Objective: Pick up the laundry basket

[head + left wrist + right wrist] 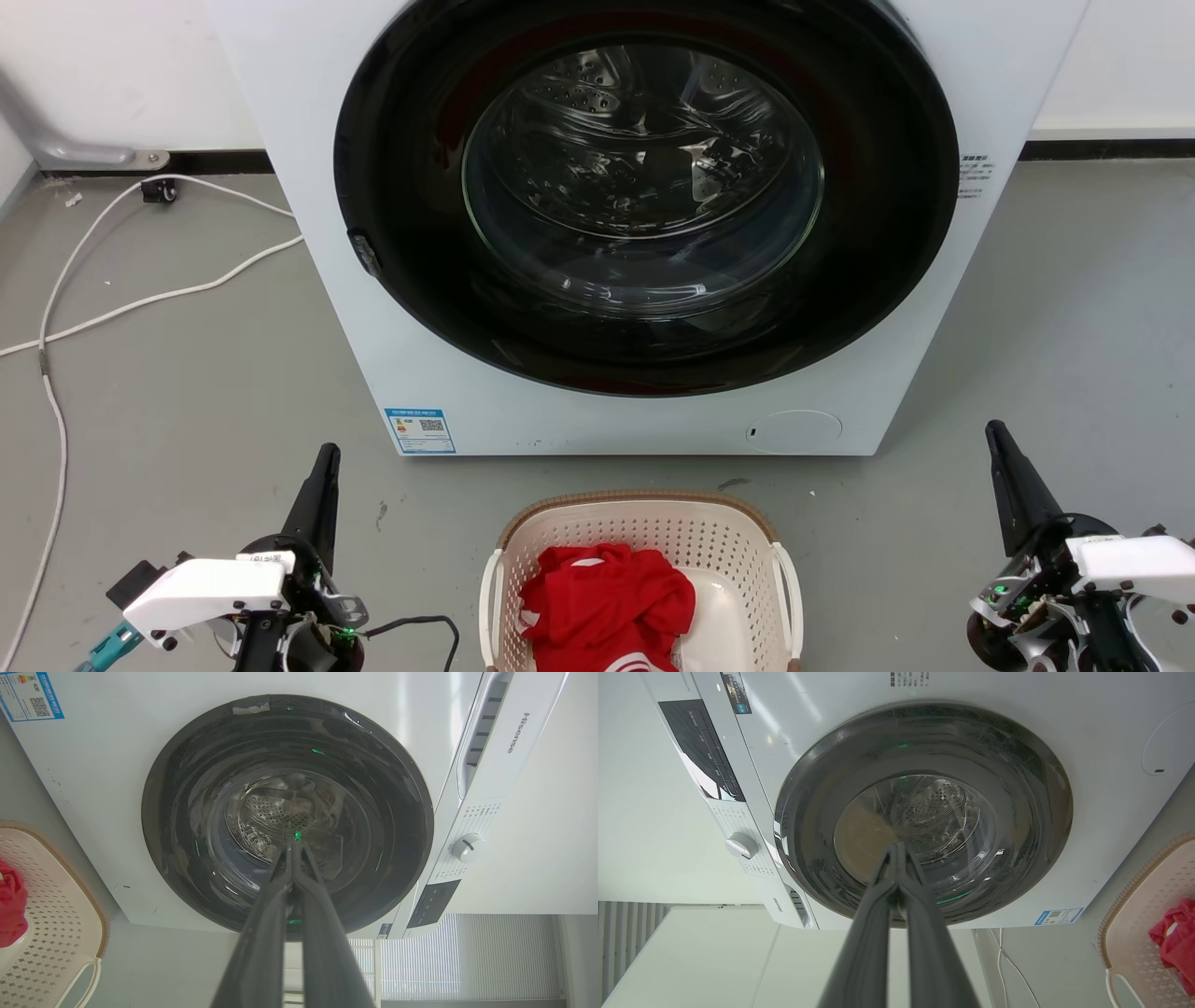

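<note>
With both pairs of jaws pressed together and empty, our left gripper [327,455] and right gripper [997,434] flank the laundry basket [644,498], which sits on the floor [187,401] just before the washer [308,205], so closing unevenly on its white handles [487,607] could tip it.

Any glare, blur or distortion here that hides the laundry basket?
Head view: sharp, lit evenly; reflections on the washer door, laundry basket clear but cropped below. Left wrist view: wide-angle curving of straight edges, basket cropped at left. Right wrist view: same curving, sheen on the washer front, basket cropped at right.
</note>
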You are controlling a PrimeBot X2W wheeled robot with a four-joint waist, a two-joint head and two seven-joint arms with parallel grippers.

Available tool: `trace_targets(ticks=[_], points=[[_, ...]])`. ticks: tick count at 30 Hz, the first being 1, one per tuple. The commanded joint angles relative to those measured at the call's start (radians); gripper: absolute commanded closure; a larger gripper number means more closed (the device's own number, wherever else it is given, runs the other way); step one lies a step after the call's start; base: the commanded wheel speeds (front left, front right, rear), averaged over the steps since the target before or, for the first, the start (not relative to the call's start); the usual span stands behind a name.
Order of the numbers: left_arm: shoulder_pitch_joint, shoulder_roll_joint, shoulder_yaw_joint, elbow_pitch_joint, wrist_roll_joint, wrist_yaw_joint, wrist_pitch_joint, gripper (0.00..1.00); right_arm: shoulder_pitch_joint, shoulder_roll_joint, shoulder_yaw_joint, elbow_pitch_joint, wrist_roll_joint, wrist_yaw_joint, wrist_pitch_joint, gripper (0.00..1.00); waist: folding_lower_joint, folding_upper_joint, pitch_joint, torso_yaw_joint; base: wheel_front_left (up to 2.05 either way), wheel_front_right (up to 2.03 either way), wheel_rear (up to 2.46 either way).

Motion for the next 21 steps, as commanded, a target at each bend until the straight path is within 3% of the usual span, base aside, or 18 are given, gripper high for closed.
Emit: trace_targets(ticks=[1, 12, 13, 21], points=[[-0.007, -0.001, 0.002, 0.0, 0.0, -0.004, 0.002, 1.0, -0.012, 0.002, -0.001, 0.001, -0.004, 0.0, 0.001, 1.0, 0.0, 0.0, 0.0, 0.0, 0.0, 0.0, 0.0], [-0.007, -0.001, 0.002, 0.0, 0.0, -0.004, 0.002, 1.0, -0.012, 0.003, -0.002, 0.001, -0.004, 0.0, 0.002, 1.0, 0.0, 0.0, 0.0, 0.0, 0.0, 0.0, 0.0], [0.002, 0.0, 0.0, 0.003, 0.0, 0.0, -0.001, 0.0, 0.002, 0.0, 0.0, 0.002, 0.0, 0.0, 0.0, 0.0, 0.0, 0.0, 0.0, 0.0, 0.0, 0.0, 0.0], [0.033, -0.003, -0.007, 0.001, 0.012, 0.001, -0.03, 0.0, 0.029, 0.003, 0.027, 0.007, -0.021, 0.0, -0.029, 0.0, 0.0, 0.0, 0.0, 0.0, 0.0, 0.0, 0.0]])
